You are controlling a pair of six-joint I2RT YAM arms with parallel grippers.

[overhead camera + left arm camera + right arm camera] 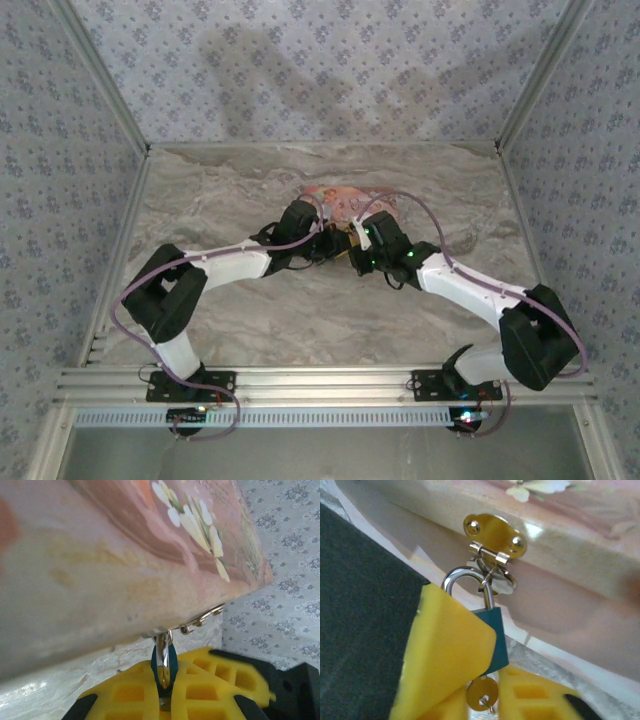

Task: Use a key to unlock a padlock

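Left gripper (165, 682), clamped on padlock (497, 635); likely light, rigid, slick, swinging on hasp (492, 535); hold flat body faces.

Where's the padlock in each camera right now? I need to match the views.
Top external: too small to make out; look along the near edge of the floral box.
Left wrist: bottom centre, teal padlock between yellow fingers, under the box.
Right wrist: centre, padlock hanging under the brass hasp, key below.
Shared landmark: the floral box.
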